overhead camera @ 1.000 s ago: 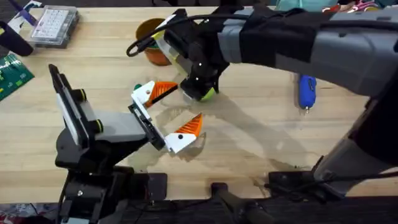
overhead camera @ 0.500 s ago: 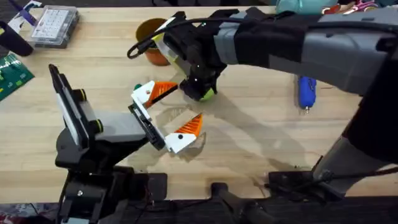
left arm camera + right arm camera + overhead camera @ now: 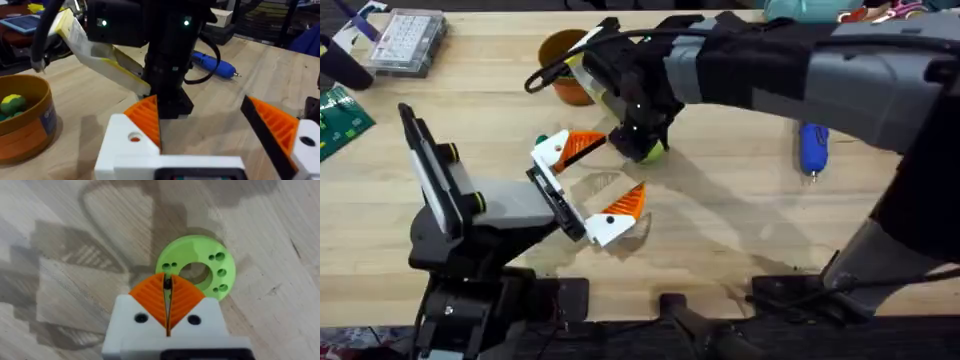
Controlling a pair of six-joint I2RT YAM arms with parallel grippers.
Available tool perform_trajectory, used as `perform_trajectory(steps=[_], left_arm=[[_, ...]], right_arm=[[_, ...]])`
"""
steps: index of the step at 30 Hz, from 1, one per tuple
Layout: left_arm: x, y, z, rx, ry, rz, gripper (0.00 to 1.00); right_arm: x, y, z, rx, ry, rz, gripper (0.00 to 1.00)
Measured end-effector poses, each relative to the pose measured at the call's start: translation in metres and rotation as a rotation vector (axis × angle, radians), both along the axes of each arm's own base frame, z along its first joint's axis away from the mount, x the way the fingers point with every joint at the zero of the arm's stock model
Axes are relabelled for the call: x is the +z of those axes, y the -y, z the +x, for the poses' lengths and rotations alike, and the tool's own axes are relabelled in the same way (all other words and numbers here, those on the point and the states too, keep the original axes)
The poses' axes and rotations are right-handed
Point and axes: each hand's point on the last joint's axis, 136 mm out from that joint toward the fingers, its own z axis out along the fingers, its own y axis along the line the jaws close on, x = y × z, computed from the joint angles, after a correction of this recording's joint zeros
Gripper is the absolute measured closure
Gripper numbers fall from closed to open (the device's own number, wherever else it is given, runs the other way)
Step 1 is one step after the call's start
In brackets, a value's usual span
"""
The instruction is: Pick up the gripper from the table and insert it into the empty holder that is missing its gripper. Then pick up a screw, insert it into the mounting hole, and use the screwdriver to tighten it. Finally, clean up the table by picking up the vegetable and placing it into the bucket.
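The holder point(image 3: 650, 152) is a lime-green ring with small holes, lying flat on the wood point(image 3: 197, 270). My right gripper point(image 3: 167, 285) is shut, its orange tips pressed together over the ring's near rim; from overhead it point(image 3: 642, 140) hangs right above the piece. My left gripper point(image 3: 600, 180) stands open just in front of it, orange pads spread wide point(image 3: 210, 125). The orange-brown bucket point(image 3: 560, 62) sits behind, and shows beside the left fingers point(image 3: 25, 120). The blue screwdriver point(image 3: 813, 145) lies to the right point(image 3: 212, 62). The loose gripper is out of view; a small dark screw shows between my right gripper's tips.
A clear parts box point(image 3: 408, 40) sits at the back left, and a green circuit board point(image 3: 340, 120) lies at the left edge. A yellow-green toy point(image 3: 12, 104) rests inside the bucket. The right arm's cable loops over the bucket.
The right arm has shifted slightly left over the holder, mostly in the first half second. The left arm has not moved.
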Motion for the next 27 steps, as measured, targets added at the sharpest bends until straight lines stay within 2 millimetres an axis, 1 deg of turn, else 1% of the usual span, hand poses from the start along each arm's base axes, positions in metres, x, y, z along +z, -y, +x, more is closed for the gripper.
perform_trajectory(steps=[8, 10, 12, 15, 19, 22, 27], left_arm=[[0.000, 0.000, 0.000, 0.000, 0.000, 0.000, 0.011], [0.000, 0.000, 0.000, 0.000, 0.000, 0.000, 0.011], [0.000, 0.000, 0.000, 0.000, 0.000, 0.000, 0.011], [0.000, 0.000, 0.000, 0.000, 0.000, 0.000, 0.011], [0.000, 0.000, 0.000, 0.000, 0.000, 0.000, 0.011], [0.000, 0.000, 0.000, 0.000, 0.000, 0.000, 0.011], [0.000, 0.000, 0.000, 0.000, 0.000, 0.000, 0.011]], right_arm=[[0.001, 0.004, -0.002, -0.002, -0.013, -0.010, 0.994], [0.003, 0.006, -0.003, -0.006, -0.016, -0.010, 0.994], [0.011, 0.009, -0.001, -0.014, -0.008, -0.001, 0.994], [0.031, 0.014, 0.003, -0.035, 0.020, 0.029, 0.994], [0.066, 0.020, 0.008, -0.058, 0.075, 0.085, 0.994], [0.091, 0.020, 0.009, -0.063, 0.106, 0.118, 0.994], [0.123, 0.020, 0.009, -0.063, 0.123, 0.139, 0.994]])
